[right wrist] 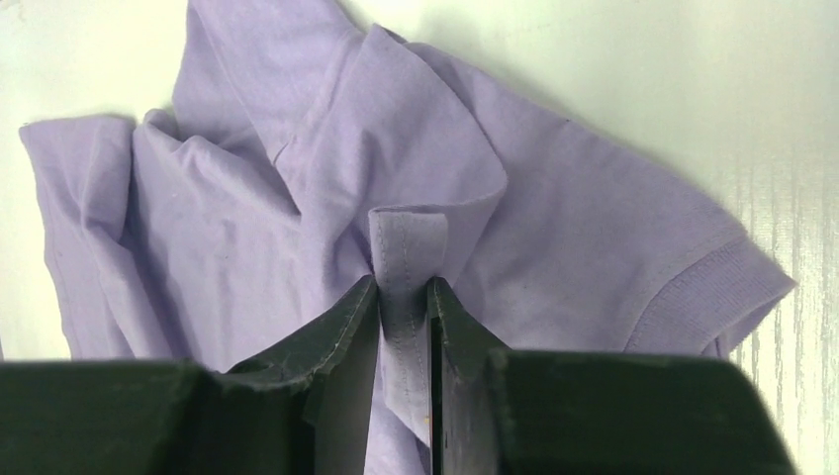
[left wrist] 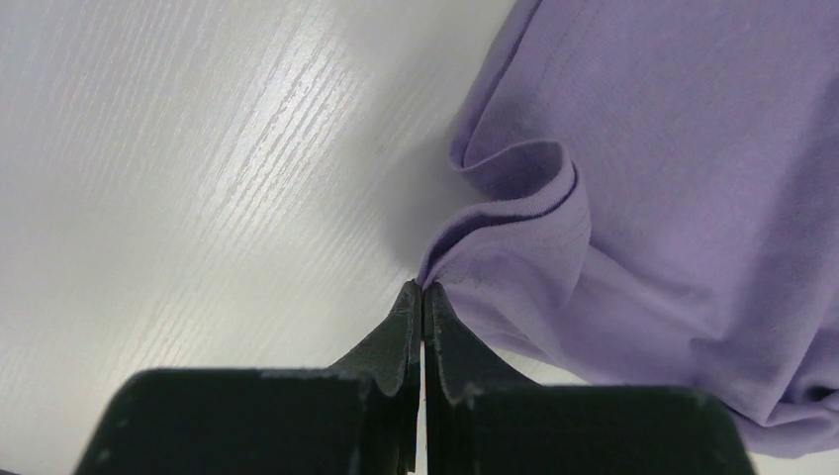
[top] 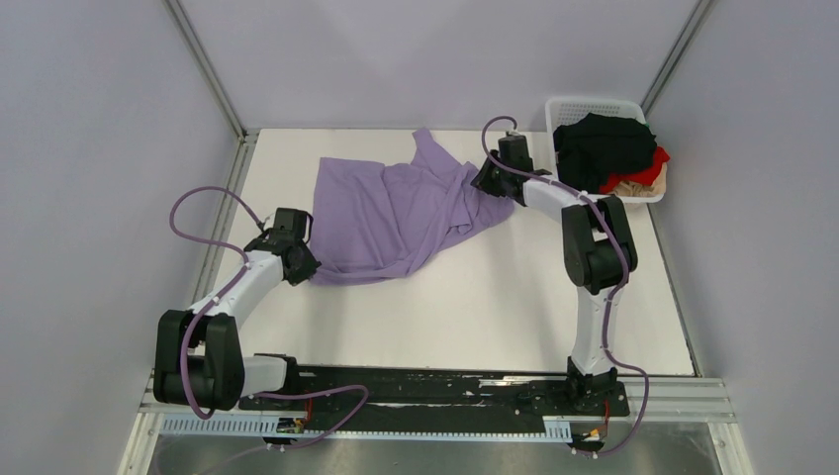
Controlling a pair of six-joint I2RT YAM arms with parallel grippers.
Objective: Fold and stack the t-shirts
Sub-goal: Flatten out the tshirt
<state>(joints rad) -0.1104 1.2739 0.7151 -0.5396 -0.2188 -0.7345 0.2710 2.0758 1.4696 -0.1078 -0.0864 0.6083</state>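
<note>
A light purple t-shirt [top: 396, 213] lies crumpled on the white table, stretched between my two grippers. My left gripper [top: 303, 269] is shut on the shirt's near left corner; the left wrist view shows the closed jaws pinching the cloth edge [left wrist: 465, 267] at the fingertips [left wrist: 423, 289]. My right gripper [top: 487, 180] is closing on the shirt's far right edge; the right wrist view shows a folded hem strip [right wrist: 406, 267] between the jaws [right wrist: 404, 287], with a sleeve [right wrist: 712, 287] at right. Black [top: 602, 143], red [top: 648, 170] and beige [top: 633, 188] shirts lie piled in the basket.
A white plastic lattice basket [top: 574, 104] stands at the table's far right corner. Grey walls enclose the table on three sides. The arm bases sit on a black rail [top: 435, 391] at the near edge.
</note>
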